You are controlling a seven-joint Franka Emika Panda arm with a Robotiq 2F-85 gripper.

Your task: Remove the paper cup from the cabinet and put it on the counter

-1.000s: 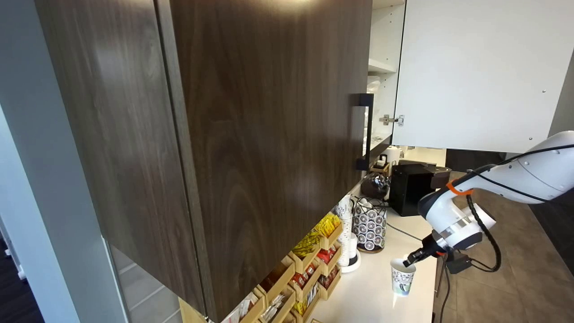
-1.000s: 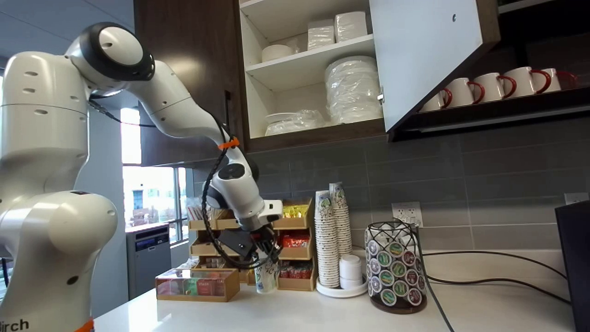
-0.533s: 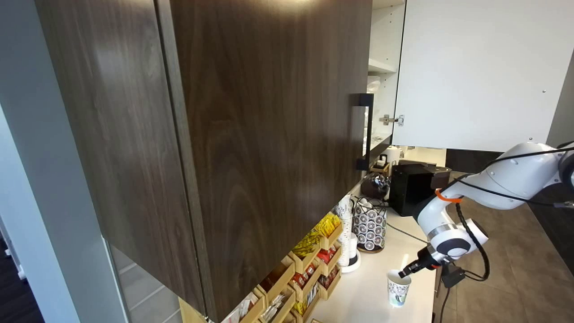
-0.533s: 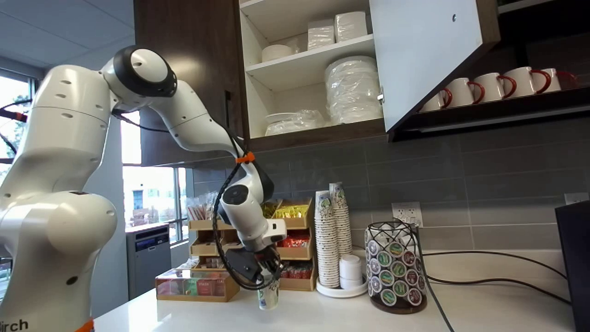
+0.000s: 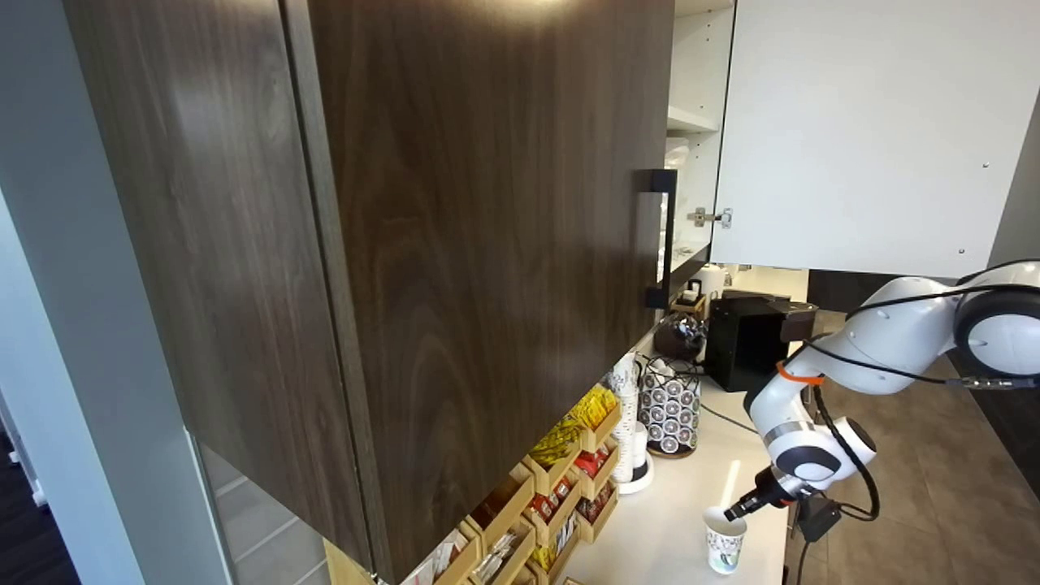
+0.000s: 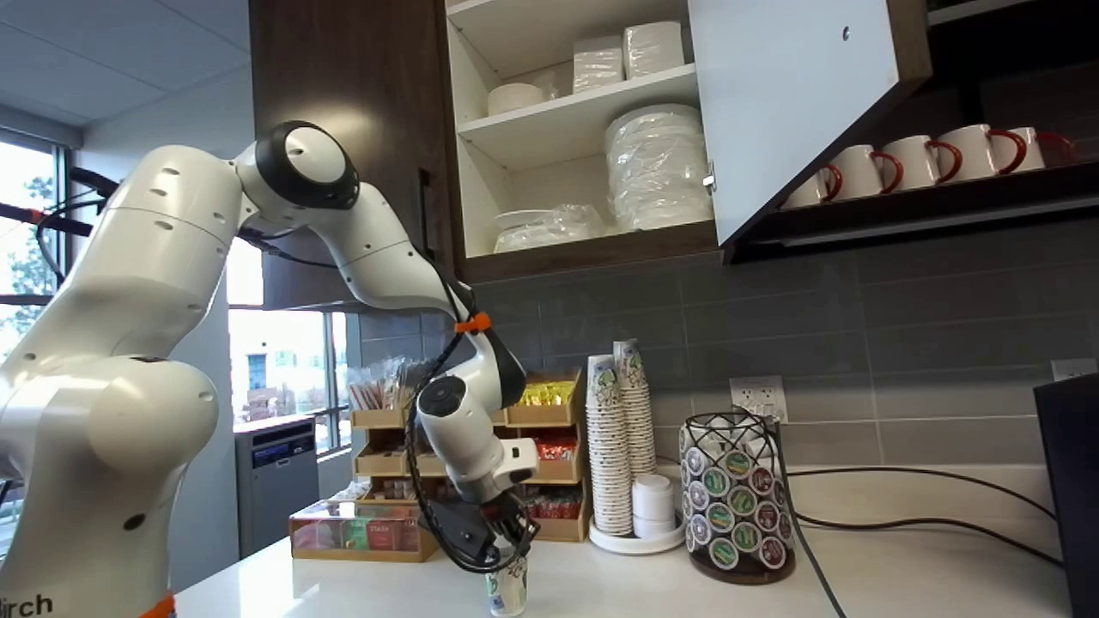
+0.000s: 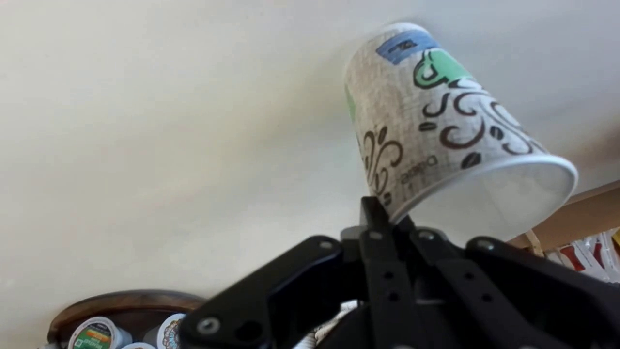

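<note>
Paper cup [image 7: 426, 106] pinched at the rim
Gripper [image 7: 390, 217] closed on one edge — cup's probably featherlight, squashy walls, so I'd trust the rim.

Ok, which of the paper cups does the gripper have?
The lone paper cup, pinched at its rim by the gripper. It is apart from the others, which are nested in two tall stacks beside the tan organizer.

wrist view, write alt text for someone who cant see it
A black gripper pinches a swirl-patterned paper cup by its rim, the pale counter behind it. Coffee pods and a rounded brown base peek in at lower left.
</note>
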